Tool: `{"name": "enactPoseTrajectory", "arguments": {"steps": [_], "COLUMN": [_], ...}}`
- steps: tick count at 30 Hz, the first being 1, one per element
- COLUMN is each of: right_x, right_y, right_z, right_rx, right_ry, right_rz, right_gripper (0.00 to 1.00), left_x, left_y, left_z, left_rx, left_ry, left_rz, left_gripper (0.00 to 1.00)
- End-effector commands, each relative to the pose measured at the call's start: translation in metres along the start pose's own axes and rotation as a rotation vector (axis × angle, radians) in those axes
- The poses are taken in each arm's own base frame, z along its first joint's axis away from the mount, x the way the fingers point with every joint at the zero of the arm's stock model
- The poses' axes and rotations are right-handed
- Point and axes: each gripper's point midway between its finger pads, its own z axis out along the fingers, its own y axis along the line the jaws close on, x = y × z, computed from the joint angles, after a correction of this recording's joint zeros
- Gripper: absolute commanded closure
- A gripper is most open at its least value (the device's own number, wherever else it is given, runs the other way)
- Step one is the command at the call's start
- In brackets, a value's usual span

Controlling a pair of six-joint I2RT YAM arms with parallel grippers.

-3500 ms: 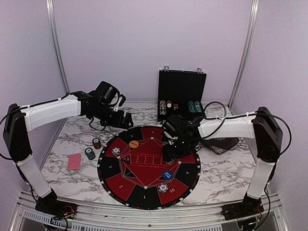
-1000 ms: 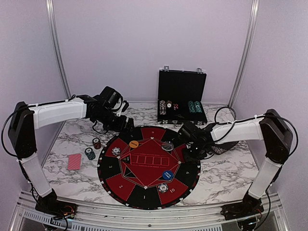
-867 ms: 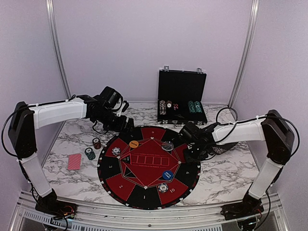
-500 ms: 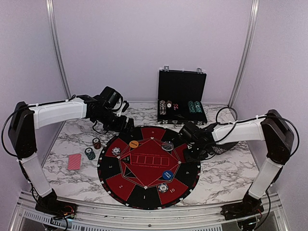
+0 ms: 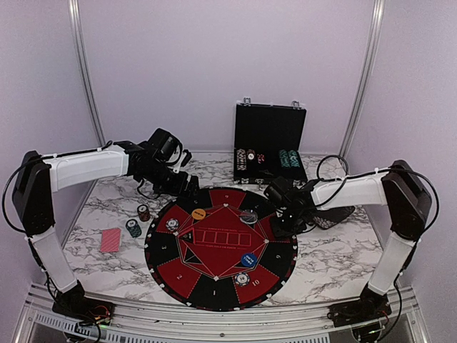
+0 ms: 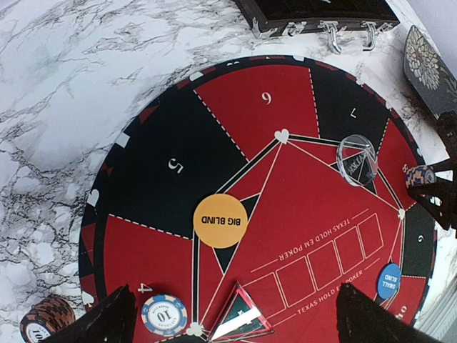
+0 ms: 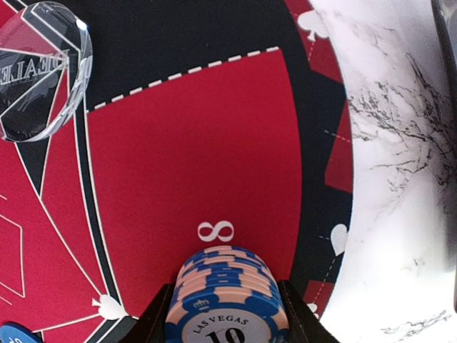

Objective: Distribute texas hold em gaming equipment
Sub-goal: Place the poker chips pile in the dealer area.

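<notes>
**Blue-and-peach chip stack point(image 7: 227, 286) now over sector 8**

The right gripper point(image 7: 225, 325) has pulled back from mid-mat point(image 5: 214, 250) to the right rim and pinches the stack low above the red 8 wedge point(image 7: 193, 157). The clear dealer disc point(image 7: 43, 71) now lies uncovered. The left gripper point(image 6: 239, 318) has moved only slightly, jaws spread and empty. I judge set-down comes next.

The tabletop point(image 6: 86, 86) looks like smooth white marble with grey veins, and the round mat point(image 6: 264, 121) on it is matt, its print flat and without shine. The clear disc point(image 7: 39, 71) looks like glassy plastic with bevelled edges that catch the light, while the orange disc point(image 6: 220, 221) is smooth and opaque. The stack of chips point(image 7: 227, 296) has dull, moulded striped edges, and the black case point(image 6: 314, 8) carries shiny metal latches point(image 6: 332, 34).
</notes>
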Motion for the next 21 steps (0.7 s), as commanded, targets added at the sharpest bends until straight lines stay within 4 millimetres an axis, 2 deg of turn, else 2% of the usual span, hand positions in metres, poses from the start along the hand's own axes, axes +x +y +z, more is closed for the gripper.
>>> {"name": "enactPoseTrajectory", "arguments": {"steps": [1, 13, 21], "right_x": [-0.0066, -0.0009, -0.0027], "right_y": [0.0003, -0.0022, -0.0012], "right_z": [-0.0012, -0.0005, -0.0076], "right_rx": [-0.008, -0.022, -0.038], "right_ry": [-0.01, -0.007, -0.019], "right_rz": [0.007, 0.026, 0.032], "right_gripper": [0.7, 0.59, 0.47], "left_x": [-0.004, -0.0022, -0.0024], "left_y": [-0.0005, -0.0011, -0.0019], "left_z": [0.0029, 0.0039, 0.0044], "left_rx": [0.014, 0.02, 0.023], "left_ry": [-0.004, 0.002, 0.003], "left_rz": [0.008, 0.003, 0.003], "left_gripper": [0.01, 0.01, 0.01]}}
